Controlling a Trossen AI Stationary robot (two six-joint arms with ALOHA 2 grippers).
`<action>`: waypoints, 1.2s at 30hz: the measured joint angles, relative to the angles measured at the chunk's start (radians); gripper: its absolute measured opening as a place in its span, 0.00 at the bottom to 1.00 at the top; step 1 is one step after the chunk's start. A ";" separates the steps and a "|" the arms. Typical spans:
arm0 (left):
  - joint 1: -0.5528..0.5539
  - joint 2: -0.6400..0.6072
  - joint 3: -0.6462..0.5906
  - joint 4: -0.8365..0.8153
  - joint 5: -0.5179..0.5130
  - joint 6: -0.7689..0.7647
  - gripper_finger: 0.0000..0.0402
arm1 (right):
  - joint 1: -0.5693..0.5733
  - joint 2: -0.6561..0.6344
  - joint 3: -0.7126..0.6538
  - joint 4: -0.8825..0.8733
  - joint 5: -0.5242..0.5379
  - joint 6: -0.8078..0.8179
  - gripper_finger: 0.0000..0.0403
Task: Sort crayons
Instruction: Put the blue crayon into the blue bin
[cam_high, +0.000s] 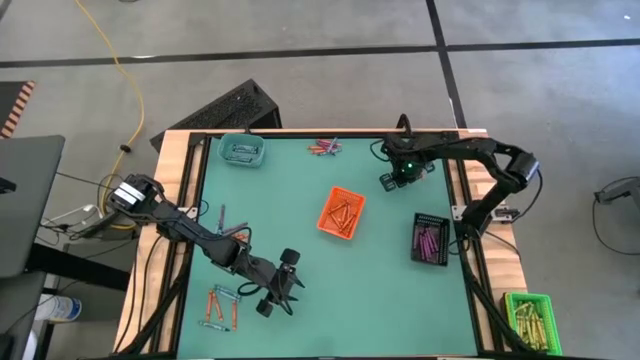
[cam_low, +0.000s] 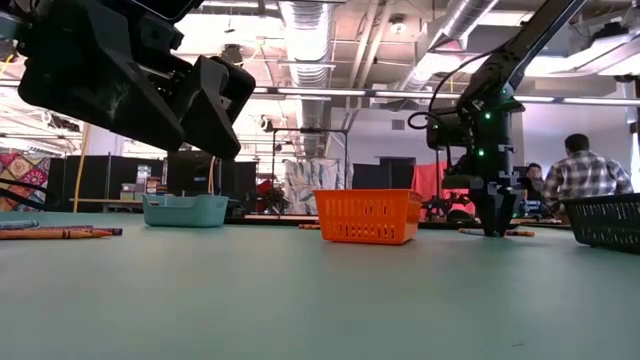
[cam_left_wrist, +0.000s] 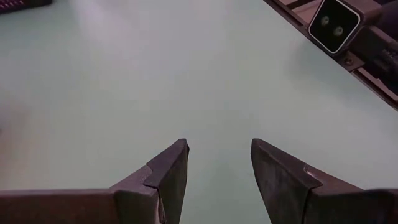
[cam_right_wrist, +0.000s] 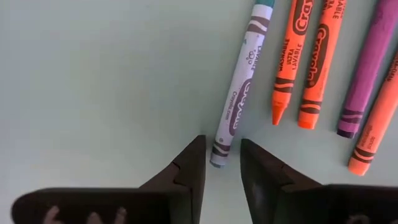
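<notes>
Several crayons lie flat on the green table under my right gripper (cam_right_wrist: 222, 152): a blue-grey one (cam_right_wrist: 239, 87), three orange ones (cam_right_wrist: 298, 62) and a purple one (cam_right_wrist: 365, 68). My right gripper (cam_high: 405, 172) points down at the far right, open, its fingertips on either side of the blue-grey crayon's blunt end (cam_right_wrist: 219, 154), apart from it. More crayons lie at the far edge (cam_high: 325, 148) and near the left edge (cam_high: 222, 305). My left gripper (cam_high: 283, 290) hangs open over bare table (cam_left_wrist: 217, 155) near the front.
A teal tray (cam_high: 241, 151) stands at the far left, an orange tray (cam_high: 341, 213) in the middle, and a dark tray (cam_high: 430, 240) with purple crayons at the right. A green tray (cam_high: 530, 320) of yellow-olive sticks sits off the near right corner.
</notes>
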 joint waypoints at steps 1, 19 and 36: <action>0.000 0.000 0.000 0.001 -0.001 0.000 0.42 | 0.004 -0.001 0.000 0.000 0.002 0.000 0.25; -0.002 0.000 0.000 0.002 -0.018 -0.004 0.42 | 0.075 0.000 0.012 -0.032 0.011 0.034 0.01; 0.000 0.000 0.000 0.081 -0.104 0.063 0.42 | 0.256 -0.302 0.052 -0.181 -0.056 0.123 0.00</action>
